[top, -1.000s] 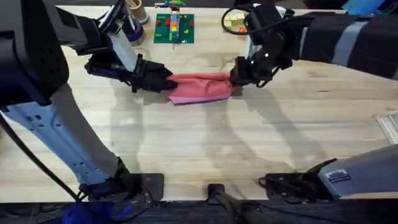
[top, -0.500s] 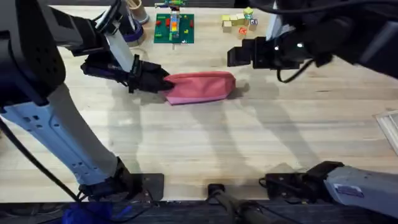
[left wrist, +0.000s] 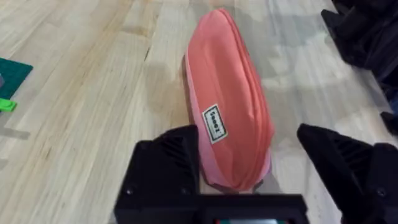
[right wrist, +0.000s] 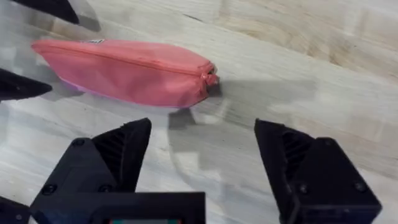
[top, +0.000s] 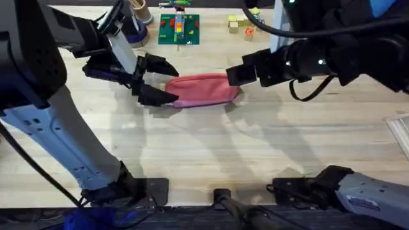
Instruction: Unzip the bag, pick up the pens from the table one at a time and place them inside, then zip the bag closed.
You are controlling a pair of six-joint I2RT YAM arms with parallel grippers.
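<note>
Table (top: 211, 153): pale planks, carrying everything here.
Bag (top: 203, 89): pink, zipped shut, lying flat a little toward 12 o'clock from the table's middle, white label (left wrist: 212, 122) on its side.
Left gripper (top: 163, 82): at the bag's 9 o'clock end, jaws spread wide, holding nothing.
Right gripper (top: 232, 75): raised at the bag's 3 o'clock end, jaws spread, empty.

Pale plank bench (top: 211, 147), visible grain, soft overlapping shadows across middle. Along far edge: green base plate (top: 179, 29) with coloured bricks, small wooden blocks (top: 241, 23), cardboard roll (top: 137, 9). Clear container corner (top: 400, 131) at right edge.
</note>
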